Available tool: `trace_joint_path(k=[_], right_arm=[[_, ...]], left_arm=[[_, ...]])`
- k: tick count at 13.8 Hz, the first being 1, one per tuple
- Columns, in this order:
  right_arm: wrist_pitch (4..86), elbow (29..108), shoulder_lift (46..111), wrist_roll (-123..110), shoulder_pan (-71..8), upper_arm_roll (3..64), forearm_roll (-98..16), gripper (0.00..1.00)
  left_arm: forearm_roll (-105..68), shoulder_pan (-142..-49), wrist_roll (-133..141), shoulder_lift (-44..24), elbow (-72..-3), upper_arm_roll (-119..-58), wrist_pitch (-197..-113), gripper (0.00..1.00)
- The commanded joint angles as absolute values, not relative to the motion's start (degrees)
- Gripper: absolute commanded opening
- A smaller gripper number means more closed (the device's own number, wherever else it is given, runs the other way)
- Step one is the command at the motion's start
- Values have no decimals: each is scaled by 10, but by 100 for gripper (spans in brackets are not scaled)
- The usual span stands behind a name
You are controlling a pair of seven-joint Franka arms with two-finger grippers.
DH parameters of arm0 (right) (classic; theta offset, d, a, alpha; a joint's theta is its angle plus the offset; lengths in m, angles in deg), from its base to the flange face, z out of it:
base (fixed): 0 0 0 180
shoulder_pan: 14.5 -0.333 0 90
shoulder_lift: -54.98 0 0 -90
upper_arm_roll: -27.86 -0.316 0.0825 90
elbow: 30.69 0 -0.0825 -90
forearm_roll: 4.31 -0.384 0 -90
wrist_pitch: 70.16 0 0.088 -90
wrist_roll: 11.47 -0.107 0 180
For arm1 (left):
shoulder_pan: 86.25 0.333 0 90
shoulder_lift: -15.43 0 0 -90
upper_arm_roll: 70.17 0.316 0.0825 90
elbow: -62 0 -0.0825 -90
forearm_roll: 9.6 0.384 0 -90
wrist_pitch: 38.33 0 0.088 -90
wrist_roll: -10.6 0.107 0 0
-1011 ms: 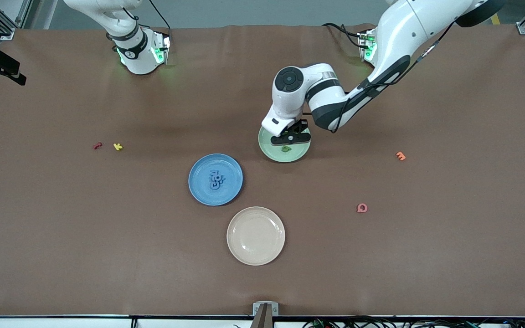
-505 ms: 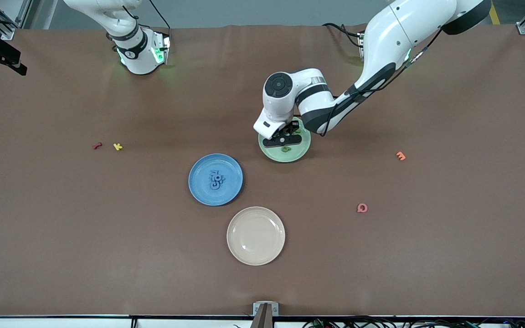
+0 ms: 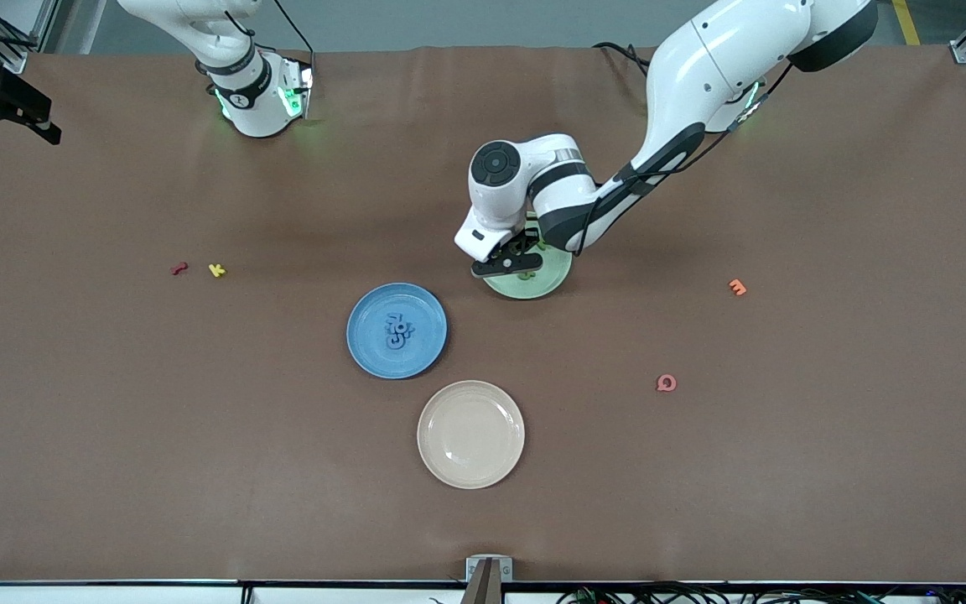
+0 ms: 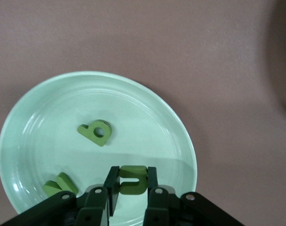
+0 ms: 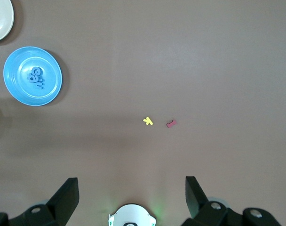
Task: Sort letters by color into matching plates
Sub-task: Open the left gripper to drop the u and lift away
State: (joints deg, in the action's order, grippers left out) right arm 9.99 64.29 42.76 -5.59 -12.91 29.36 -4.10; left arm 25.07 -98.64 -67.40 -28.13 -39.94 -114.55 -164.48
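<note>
Brown table [image 3: 198, 436] — left hand [image 4: 129, 188] pinching green letter [image 4: 132, 180] over green plate [image 4: 35, 122]; right hand [image 5: 131, 195] spread.

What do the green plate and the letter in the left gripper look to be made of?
Green plate: probably glazed ceramic or hard plastic; glossy, with ringed highlights. Green letter between the left gripper fingers: probably painted wood or foam; matte, thick flat-cut edges.

Bright, even light; soft shadows
</note>
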Motion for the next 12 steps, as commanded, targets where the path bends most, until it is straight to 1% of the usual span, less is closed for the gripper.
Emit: trace_joint_path(k=[1,2,3,4,5,12], right_arm=[[96,625,441,-43,-104,284,-53,100],[96,625,441,-43,-102,283,-53,100],[96,625,441,-43,-97,273,-53,100],[97,625,441,-45,-85,259,-53,100],[96,625,441,-47,-82,251,-52,100],[97,626,441,-47,-88,255,-52,100]], left_arm=[[244,-994,-679,-289,-388,-1139,-1655,24],[245,-994,-679,-289,-388,-1139,-1655,39],[245,-994,-679,-289,-388,-1139,-1655,69],[245,-994,-677,-289,-388,-1139,-1655,96],[244,-993,-677,-287,-388,-1139,-1655,99],[251,-972,-673,-278,-382,-1139,-1654,99]])
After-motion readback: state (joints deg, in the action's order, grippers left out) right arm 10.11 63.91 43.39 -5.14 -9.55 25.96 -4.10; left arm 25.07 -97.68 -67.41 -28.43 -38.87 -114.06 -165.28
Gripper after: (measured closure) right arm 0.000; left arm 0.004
